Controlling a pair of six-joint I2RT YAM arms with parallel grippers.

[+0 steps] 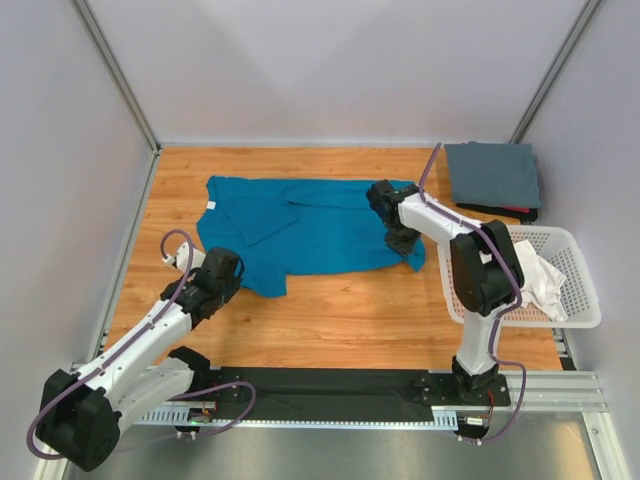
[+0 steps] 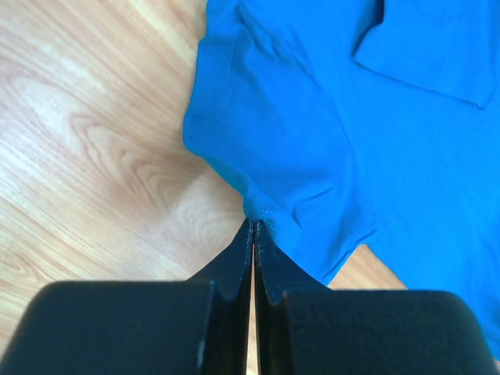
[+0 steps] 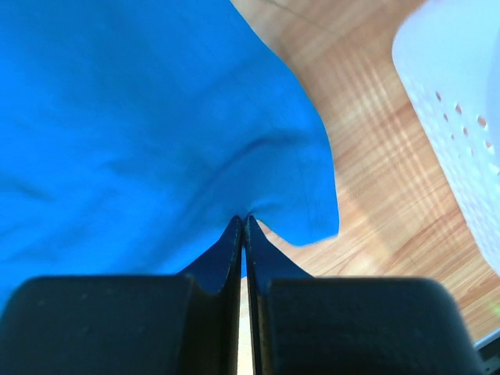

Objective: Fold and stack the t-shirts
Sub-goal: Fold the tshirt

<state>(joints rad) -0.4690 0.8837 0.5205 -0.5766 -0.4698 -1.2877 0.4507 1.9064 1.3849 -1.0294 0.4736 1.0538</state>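
Two grippers were clamped on the bright teal-blue short-sleeved cloth t-shirt, which lay spread across the middle of the wooden desk w/ a flap of cloth folded over on its left half. On the near-left side, the left gripper had its fingers pressed together, tips pinching the shirt's edge. On the near-right side, the right gripper was likewise closed tight on the shirt's edge, w/ cloth puckered at the tips.

At the far-right corner of the desk, the slate grey t-shirt lay folded flat on top of a dark item w/ a red edge. The white t-shirt sat crumpled inside the white plastic lattice basket at the desk's right edge, just beside the right arm.
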